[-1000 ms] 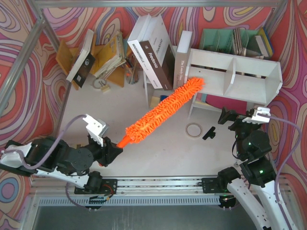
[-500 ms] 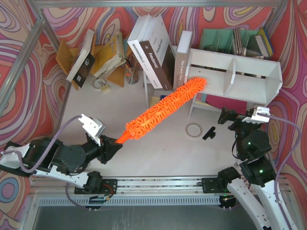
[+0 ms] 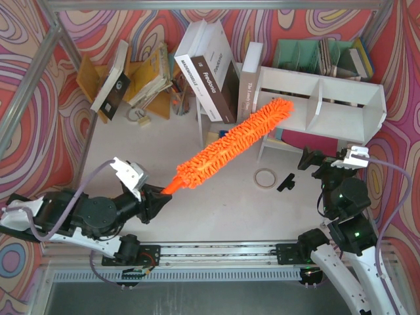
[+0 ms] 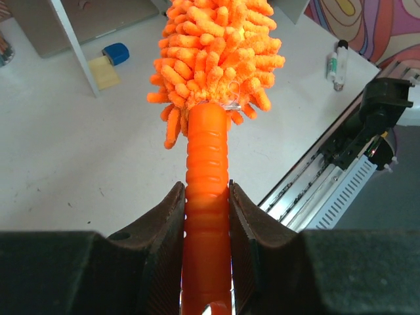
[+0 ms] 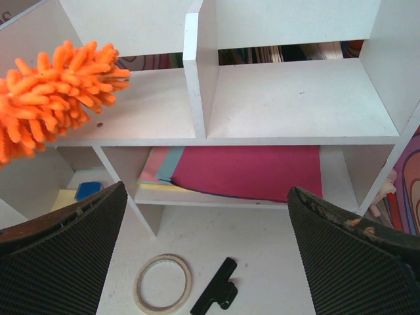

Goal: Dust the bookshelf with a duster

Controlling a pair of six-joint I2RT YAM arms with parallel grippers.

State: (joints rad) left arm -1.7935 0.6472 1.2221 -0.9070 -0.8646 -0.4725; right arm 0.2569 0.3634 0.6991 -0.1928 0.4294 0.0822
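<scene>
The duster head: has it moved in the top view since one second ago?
Yes. The tip of the duster has slid further along the bookshelf, nearer its middle divider.

Long bright orange shaggy microfibre duster (image 3: pixel 230 146); large white board bookshelf (image 3: pixel 346 108), two open compartments.
Duster slanted, fluffy tip at left compartment's mouth; bookshelf upright, far right.

Left arm (image 3: pixel 85 216), right arm (image 3: pixel 344 203): black joints, white shells, lilac cables; left pincer (image 4: pixel 206 197) black.
</scene>
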